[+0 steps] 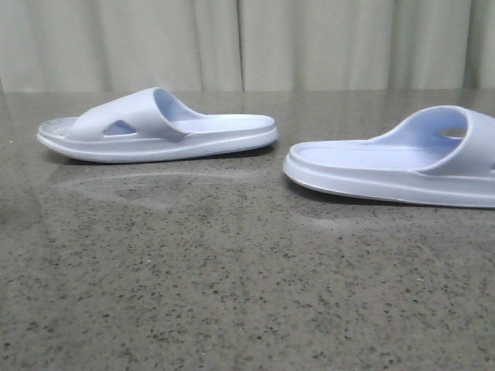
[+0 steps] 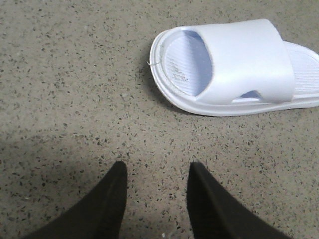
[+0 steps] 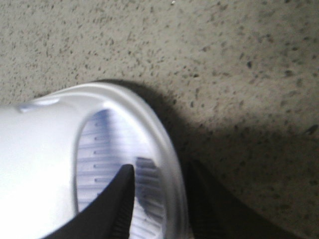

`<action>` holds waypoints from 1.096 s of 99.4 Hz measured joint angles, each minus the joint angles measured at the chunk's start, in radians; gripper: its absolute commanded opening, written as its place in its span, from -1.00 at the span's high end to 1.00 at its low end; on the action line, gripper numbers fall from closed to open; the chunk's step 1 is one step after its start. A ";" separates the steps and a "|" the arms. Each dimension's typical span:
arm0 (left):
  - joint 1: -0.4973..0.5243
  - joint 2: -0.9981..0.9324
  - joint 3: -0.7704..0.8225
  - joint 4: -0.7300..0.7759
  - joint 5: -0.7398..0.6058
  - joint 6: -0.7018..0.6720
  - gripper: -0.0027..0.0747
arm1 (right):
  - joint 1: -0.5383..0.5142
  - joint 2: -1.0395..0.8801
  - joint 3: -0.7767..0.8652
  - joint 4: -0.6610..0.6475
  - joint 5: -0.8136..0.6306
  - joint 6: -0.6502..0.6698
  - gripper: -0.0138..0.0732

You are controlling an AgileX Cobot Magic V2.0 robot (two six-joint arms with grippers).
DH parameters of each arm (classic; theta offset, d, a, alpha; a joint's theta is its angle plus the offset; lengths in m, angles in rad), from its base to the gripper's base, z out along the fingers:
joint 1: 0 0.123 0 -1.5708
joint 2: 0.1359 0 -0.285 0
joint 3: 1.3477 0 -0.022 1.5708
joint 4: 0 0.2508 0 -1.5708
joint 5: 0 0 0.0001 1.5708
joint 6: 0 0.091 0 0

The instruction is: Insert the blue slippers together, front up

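Two pale lavender-blue foam slippers lie soles down on a speckled grey stone-look desk point(image 1: 232, 294), well apart from each other. In the front view we see the left slipper point(image 1: 158, 127) in the upper left of the frame, its wide smooth strap pierced by a triangular side cutout, its footbed ribbed. The right slipper point(image 1: 402, 162) sits at the right edge, partly cut off by the frame, with the same rounded strap and thick moulded sole. A pleated pale curtain point(image 1: 247, 42) hangs behind the desk.

From the left wrist camera we find the left claw point(image 2: 155, 172) standing apart, its two dark tapered fingers point(image 2: 112, 199) hovering over bare desk and holding nothing; the slipper lies in the upper right of that frame, clear of the tips.

From the right wrist camera we see the right claw point(image 3: 158, 177) straddling the slipper's toe rim, one dark finger point(image 3: 112, 199) on the ribbed footbed, the other outside the edge. We cannot tell whether it presses the foam.
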 measured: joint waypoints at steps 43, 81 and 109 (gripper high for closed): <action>0.000 0.051 -0.017 -0.035 0.039 0.016 0.28 | -0.001 0.000 -0.001 0.014 0.026 -0.010 0.93; 0.000 0.266 -0.149 -0.201 0.092 0.156 0.28 | -0.001 0.000 -0.001 0.017 0.026 -0.010 0.93; 0.000 0.411 -0.246 -0.249 0.097 0.207 0.28 | -0.001 0.000 -0.001 0.026 0.026 -0.011 0.93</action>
